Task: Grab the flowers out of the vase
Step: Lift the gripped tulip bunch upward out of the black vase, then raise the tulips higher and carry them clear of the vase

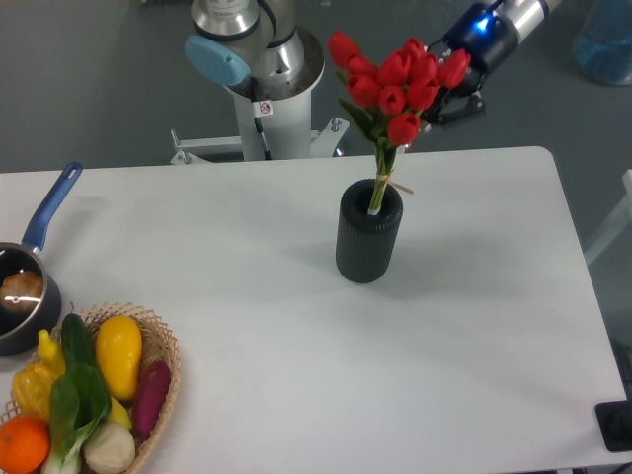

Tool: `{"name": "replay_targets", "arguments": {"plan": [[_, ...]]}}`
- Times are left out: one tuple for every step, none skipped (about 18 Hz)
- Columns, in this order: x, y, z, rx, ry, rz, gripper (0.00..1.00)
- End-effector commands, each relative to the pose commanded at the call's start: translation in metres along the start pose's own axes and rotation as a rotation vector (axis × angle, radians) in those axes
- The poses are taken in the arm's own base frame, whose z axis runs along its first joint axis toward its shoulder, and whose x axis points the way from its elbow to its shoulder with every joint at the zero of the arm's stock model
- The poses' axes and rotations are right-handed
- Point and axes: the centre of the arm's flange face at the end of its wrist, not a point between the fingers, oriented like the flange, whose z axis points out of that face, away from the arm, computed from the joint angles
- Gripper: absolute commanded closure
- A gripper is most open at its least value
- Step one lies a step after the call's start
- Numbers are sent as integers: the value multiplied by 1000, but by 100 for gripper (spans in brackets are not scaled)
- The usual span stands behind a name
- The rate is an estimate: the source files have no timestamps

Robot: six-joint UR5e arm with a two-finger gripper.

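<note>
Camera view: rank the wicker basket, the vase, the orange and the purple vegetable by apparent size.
1. wicker basket, partly cut off by the frame
2. vase
3. purple vegetable and orange: too alike to rank

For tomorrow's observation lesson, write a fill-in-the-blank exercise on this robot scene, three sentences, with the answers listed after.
1. The flowers held by the hand are ____ in colour.
2. The stem ends of the flowers are still inside the dark grey ____.
3. The saucepan at the table's left edge has a ____ handle.

Missing words: red; vase; blue
</note>
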Motion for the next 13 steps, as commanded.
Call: {"name": "replay_targets", "arguments": {"plan": [[-1, -1, -5, 16, -23, -19, 67], [-2, -1, -7, 27, -34, -31, 67], [-1, -2, -8, 29, -38, -38, 67], [1, -4, -10, 29, -44, -42, 67], [1, -4, -14, 30, -55, -51, 67], [1, -6, -16, 43, -67, -64, 67], [1, -12, -18, 74, -92, -76, 66], [1, -16, -19, 113, -118, -99, 66], [-1, -19, -22, 149, -144, -126, 66], [-1, -22, -26, 170, -162, -144, 66], [-1, -23, -26, 173, -164, -152, 66], [-2, -21, -30, 174, -171, -154, 66], [-2, -20, -32, 176, -178, -156, 66]]}}
